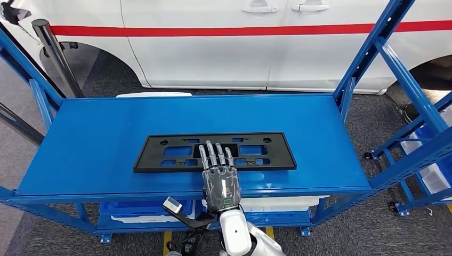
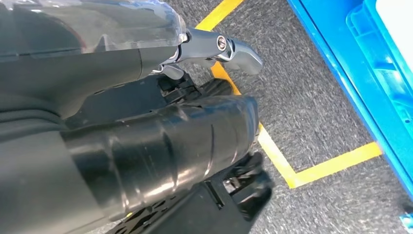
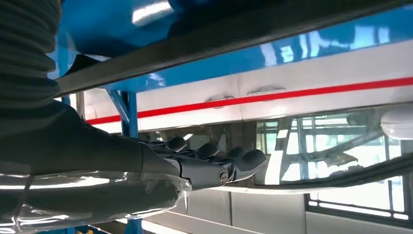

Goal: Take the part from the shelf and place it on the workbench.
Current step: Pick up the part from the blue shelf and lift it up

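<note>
Head view: the part (image 1: 215, 152), a flat black plastic frame w/ cut-out slots, lies lengthwise mid-shelf on the blue shelf (image 1: 96, 154), nearer the front edge than the back. Right robot hand (image 1: 218, 176) reaches in from below, fingers straight and a little spread, held flat in the air over the part's near-centre bars; nothing is gripped, so it reads as open and hovering above it.

Handling, as a guess: thin, wide, prob. light and fairly stiff but could flex or twist if lifted by one end. Smooth plastic lying flush on a smooth shelf, so little for fingers to get under. Best hold looks like the near long edge or a central slot, thumb under and fingers over, close to the middle so it stays balanced.

Right wrist view: low side-on look, the hand's dark fingers (image 3: 214, 156) extended roughly level; the white car w/ red stripe (image 3: 311, 92) is behind. It gives finger height, which the head view doesn't, and shows no contact w/ the part.

Left wrist view: left robot hand (image 2: 219, 48) hangs over grey floor w/ yellow tape (image 2: 292, 165); open or closed, cannot tell.
</note>
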{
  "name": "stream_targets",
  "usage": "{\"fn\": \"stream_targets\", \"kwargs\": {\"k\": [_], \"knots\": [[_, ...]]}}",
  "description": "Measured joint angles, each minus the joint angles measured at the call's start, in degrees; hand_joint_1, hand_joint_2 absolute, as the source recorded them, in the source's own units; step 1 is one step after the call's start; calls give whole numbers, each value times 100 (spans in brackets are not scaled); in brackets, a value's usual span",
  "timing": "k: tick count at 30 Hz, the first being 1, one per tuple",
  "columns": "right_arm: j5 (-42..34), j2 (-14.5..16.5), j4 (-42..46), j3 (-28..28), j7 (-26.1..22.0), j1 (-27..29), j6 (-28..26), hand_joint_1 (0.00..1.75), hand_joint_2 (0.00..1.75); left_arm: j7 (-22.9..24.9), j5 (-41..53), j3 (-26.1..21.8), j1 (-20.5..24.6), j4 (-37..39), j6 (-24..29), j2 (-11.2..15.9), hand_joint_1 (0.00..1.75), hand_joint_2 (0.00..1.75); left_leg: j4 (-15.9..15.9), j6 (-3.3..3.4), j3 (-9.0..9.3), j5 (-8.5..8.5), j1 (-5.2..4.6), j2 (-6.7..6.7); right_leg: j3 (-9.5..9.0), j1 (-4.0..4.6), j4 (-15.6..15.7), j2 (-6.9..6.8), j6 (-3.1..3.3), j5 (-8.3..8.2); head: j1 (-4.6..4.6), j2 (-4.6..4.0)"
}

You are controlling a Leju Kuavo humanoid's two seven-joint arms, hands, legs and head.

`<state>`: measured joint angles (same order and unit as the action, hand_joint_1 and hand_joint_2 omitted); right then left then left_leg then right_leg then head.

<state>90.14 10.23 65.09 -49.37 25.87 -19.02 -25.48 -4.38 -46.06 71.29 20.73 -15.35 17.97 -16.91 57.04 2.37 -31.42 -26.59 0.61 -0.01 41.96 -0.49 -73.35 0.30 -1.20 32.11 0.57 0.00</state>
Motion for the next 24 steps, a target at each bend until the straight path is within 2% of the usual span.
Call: {"fn": "stream_targets", "kwargs": {"k": [1,2,4,5,6,7,9,11,12,14,15,16,17,18,19,21,22,24], "knots": [[0,1,-26,0,-1,2,3,0,175,1,38,-51,-11,-9,1,2,0,0,5,0,2,-7,0,-2,85,-11,-143,-1,-11,-11,-1,0],[0,4,-46,0,-8,1,8,0,175,1,73,-93,-20,-17,1,3,0,0,14,-6,7,-16,1,-7,59,-23,-64,-2,-18,-132,0,0],[0,19,-68,1,-51,-7,17,0,175,2,182,-187,-39,-38,-10,4,0,0,51,-34,19,-57,4,-21,-256,-43,638,-13,-12,-531,0,0],[0,36,-77,2,-100,-12,24,0,175,-1,262,-243,-48,-48,-19,5,0,0,85,-60,10,-84,-7,-27,-425,-37,998,-19,1,-658,0,0],[0,56,-86,7,-160,-15,41,0,175,-4,356,-311,-61,-58,-30,9,0,0,109,-89,-4,-105,-15,-29,-535,-29,1238,-21,21,-719,-1,0],[0,82,-94,15,-225,-16,63,0,175,-8,457,-385,-76,-68,-40,13,0,0,121,-121,-19,-118,-25,-29,-576,-18,1335,-18,45,-708,-1,0],[0,138,-104,37,-347,-20,125,0,175,-22,670,-551,-111,-93,-60,23,0,0,114,-183,-18,-129,-29,-24,-579,-7,1351,-2,109,-695,-4,0],[0,199,-107,49,-428,-33,176,0,175,-49,832,-702,-141,-121,-70,36,0,0,229,-241,-42,-232,-16,-19,-618,-19,1400,0,184,-702,-4,0],[-1,228,-107,51,-456,-44,199,0,175,-62,892,-766,-154,-133,-69,43,0,0,435,-266,-129,-358,-10,-19,-639,-28,1422,-4,217,-704,-4,0],[-16,260,-115,52,-504,-61,224,0,175,-77,985,-866,-193,-145,-66,58,0,0,1144,-300,-484,-689,0,-19,-655,-20,1430,-13,257,-696,-7,0],[-34,264,-125,52,-530,-64,226,0,175,-85,1032,-913,-218,-146,-66,68,0,0,1487,-311,-671,-802,2,-19,-655,-12,1429,-15,265,-692,-5,0],[-55,265,-139,52,-556,-63,223,0,175,-95,1084,-956,-246,-147,-66,79,0,0,1682,-316,-793,-818,3,-18,-656,-5,1427,-14,270,-688,-6,0],[-75,268,-153,52,-579,-62,220,0,175,-107,1148,-1003,-270,-148,-63,86,0,0,1665,-313,-815,-721,2,-18,-660,0,1423,-8,272,-685,-5,0],[-92,275,-161,52,-604,-66,221,0,175,-122,1233,-1051,-289,-149,-54,92,0,0,1426,-301,-728,-525,2,-18,-668,3,1420,-2,271,-681,-5,0],[-106,287,-166,52,-625,-76,234,0,175,-142,1333,-1094,-304,-154,-33,96,0,0,1032,-279,-566,-291,1,-18,-677,6,1416,5,265,-675,-5,0],[-157,318,-166,52,-671,-112,278,0,175,-191,1570,-1158,-322,-169,28,101,0,0,355,-231,-270,-12,-20,-22,-680,25,1408,13,234,-667,-4,0],[-199,332,-166,52,-702,-133,302,0,175,-224,1713,-1184,-332,-181,65,104,0,0,193,-209,-203,23,-32,-28,-674,32,1406,13,210,-669,-4,0],[-311,356,-166,52,-773,-170,349,0,175,-309,2092,-1233,-351,-206,163,109,0,0,141,-164,-194,26,-42,-40,-668,34,1415,9,147,-683,-3,0]]}}
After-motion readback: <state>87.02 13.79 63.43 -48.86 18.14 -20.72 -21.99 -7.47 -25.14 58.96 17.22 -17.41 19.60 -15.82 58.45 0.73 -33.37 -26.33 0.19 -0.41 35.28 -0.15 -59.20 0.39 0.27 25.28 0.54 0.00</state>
